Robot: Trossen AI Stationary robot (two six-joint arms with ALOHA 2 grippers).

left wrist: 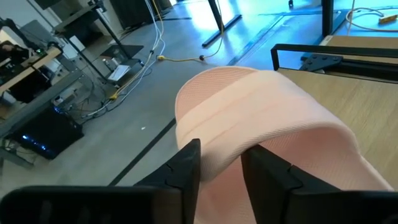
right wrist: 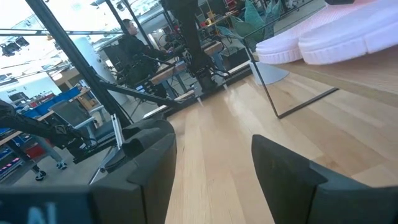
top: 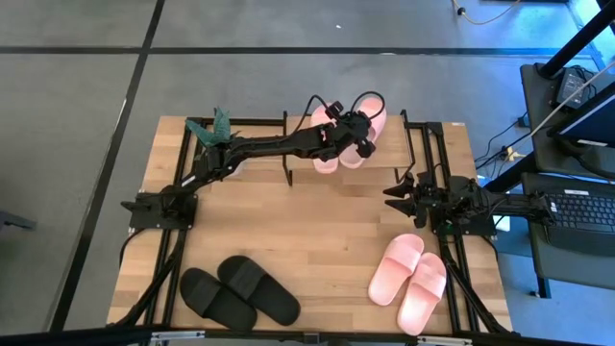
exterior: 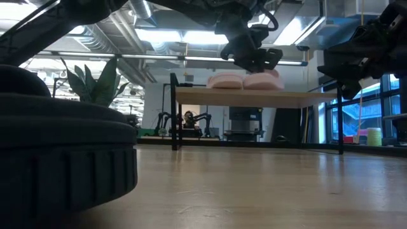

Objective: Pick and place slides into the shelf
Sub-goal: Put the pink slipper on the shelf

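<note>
Two pale pink slides (top: 332, 144) lie side by side on the shelf's (top: 259, 154) wooden top board at the table's far edge, and show there in the low view (exterior: 245, 80). My left gripper (top: 357, 133) reaches over the right-hand slide of that pair and is shut on its strap. My right gripper (top: 396, 195) hovers open over the table by the shelf's right end, touching nothing. Another pink pair (top: 408, 279) lies sole down at the near right. The black pair (top: 240, 290) lies at the near left. My left gripper pinches the wide strap (left wrist: 217, 165) of the right-hand pink slide between its two fingers (left wrist: 186, 165), coming from above and slanting toward the far edge. The strap's edge runs between the fingers. The slide's sole rests on the shelf's top board (left wrist: 367, 106).
The shelf's black frame posts (top: 423, 144) stand close to my right gripper. Bare tabletop (top: 307, 221) spreads between the shelf and the two pairs near the front. A green plant-like object (top: 216, 127) sits at the shelf's left end. A desk with a keyboard (top: 586, 207) stands right of the table.
</note>
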